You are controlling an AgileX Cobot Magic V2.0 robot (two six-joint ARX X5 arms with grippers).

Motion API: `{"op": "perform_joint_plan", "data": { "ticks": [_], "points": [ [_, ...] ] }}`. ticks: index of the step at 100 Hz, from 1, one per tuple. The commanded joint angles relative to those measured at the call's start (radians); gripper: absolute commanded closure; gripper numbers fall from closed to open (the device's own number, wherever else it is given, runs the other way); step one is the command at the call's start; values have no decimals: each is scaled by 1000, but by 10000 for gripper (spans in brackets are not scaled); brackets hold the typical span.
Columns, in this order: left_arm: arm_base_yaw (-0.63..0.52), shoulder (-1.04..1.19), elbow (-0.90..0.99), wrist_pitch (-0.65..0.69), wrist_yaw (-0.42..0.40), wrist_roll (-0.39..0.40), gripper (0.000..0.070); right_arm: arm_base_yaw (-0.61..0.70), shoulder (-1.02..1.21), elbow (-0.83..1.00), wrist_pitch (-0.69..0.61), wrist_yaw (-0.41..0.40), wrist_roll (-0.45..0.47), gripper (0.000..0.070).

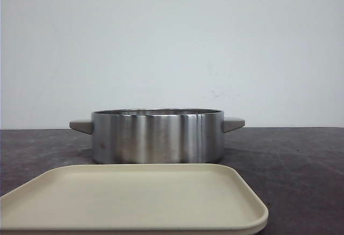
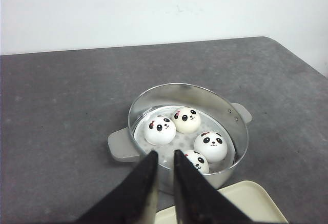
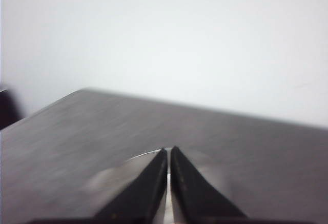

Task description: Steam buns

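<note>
Front camera: low, near table level, faces forward to wall, close behind cream tray, steel pot side-on. Left wrist camera: higher, looks down into same pot, tray corner shared. Right wrist camera: higher, blurred, faces tabletop and wall.

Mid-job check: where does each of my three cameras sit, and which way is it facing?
Front: low at table level, facing forward over the empty beige plastic tray at the steel two-handled pot; no arm shows.
Left wrist: above, looking down into the pot at four white panda buns; left gripper nearly closed.
Right wrist: blurred, high over grey table; right gripper closed.
Front and left wrist share pot and tray.
</note>
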Motion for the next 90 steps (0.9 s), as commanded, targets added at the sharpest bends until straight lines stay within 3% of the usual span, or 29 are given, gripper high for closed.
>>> {"op": "perform_joint_plan", "data": {
  "ticks": [1,18,43,69,90],
  "points": [
    [-6,3,12,13,-5,3,694,-57,-75,-125,105,-8,-54,692],
    [-6,3,12,13,-5,3,694,-229,-287,-391,172,-8,-52,692],
    [-6,2,12,13,-5,3,694,-400,-516,-561,18,-36,-53,692],
    [-6,-1,12,13,-5,3,694,-460,-579,-651,11,-53,-52,692],
    [-6,-1,12,14,-5,3,694,-460,-627,-655,-127,-45,-53,692]
  ]
}}
